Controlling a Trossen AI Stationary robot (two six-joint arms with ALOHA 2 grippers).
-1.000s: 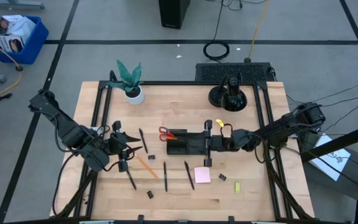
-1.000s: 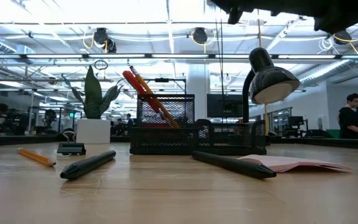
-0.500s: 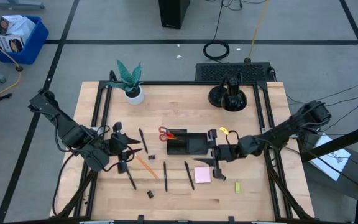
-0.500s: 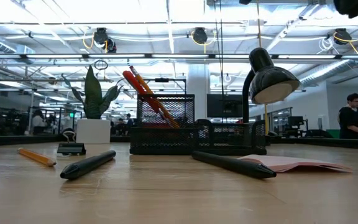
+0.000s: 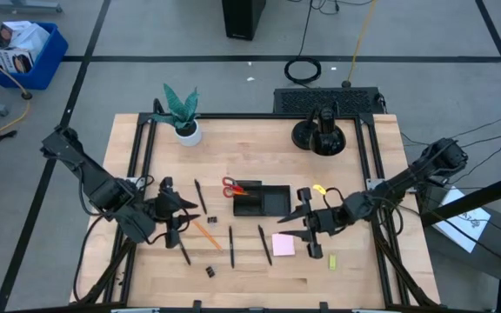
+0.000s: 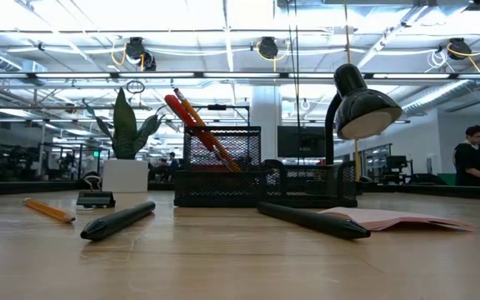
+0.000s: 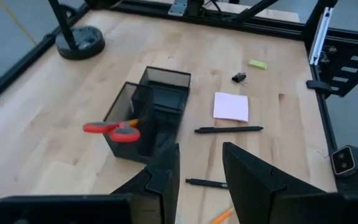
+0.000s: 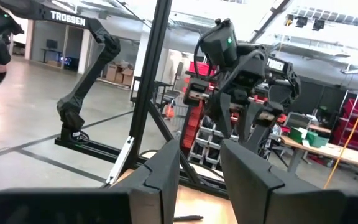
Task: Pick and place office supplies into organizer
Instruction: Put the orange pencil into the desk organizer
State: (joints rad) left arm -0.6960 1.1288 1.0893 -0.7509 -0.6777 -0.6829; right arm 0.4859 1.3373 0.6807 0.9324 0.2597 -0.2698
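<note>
- We see the right claw (image 5: 305,222) empty, fingers parted, just beside the flat pink square sticky-note pad (image 5: 283,244) on the tabletop — nearer than the left claw (image 5: 177,215), also parted.
- Low black mesh organizer (image 5: 263,201) lies just beyond.

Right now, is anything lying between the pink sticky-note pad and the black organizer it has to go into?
Nothing visible does. In the high view the square pink sticky-note pad lies on bare wood just in front of the black rectangular mesh organizer. The right gripper, fingers apart and empty, hangs above that stretch; a black pen lies beside the pad.
</note>
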